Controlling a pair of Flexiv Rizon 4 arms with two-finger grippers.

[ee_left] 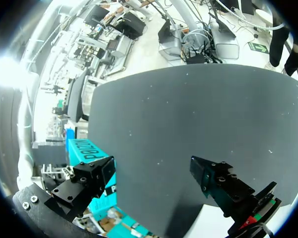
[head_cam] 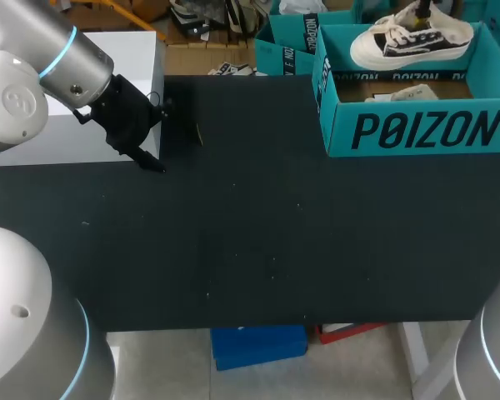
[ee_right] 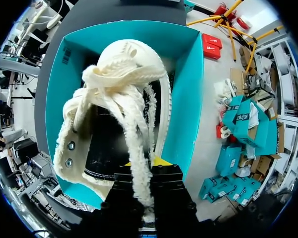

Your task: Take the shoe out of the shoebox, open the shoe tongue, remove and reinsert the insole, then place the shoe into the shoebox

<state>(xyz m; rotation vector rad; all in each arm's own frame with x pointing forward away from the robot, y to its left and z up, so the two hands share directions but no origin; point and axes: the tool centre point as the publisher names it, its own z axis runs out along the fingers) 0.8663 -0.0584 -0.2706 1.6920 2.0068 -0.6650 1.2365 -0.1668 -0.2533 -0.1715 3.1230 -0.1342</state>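
Note:
A cream sneaker with fuzzy trim and a black upper [head_cam: 412, 37] hangs over the open teal shoebox [head_cam: 417, 129] at the back right of the table. My right gripper [ee_right: 141, 171] is shut on the sneaker's [ee_right: 119, 99] fuzzy rim, with the toe pointing away from it and the shoebox [ee_right: 188, 99] beneath. In the head view only a bit of that gripper [head_cam: 421, 10] shows above the shoe. My left gripper [head_cam: 173, 146] is at the back left over the black table, open and holding nothing; in its wrist view its fingers [ee_left: 223, 188] stand wide apart.
A white block [head_cam: 108, 92] stands at the back left, under my left arm. The other sneaker lies inside the shoebox. The black tabletop [head_cam: 258, 233] stretches between the two arms to the front edge.

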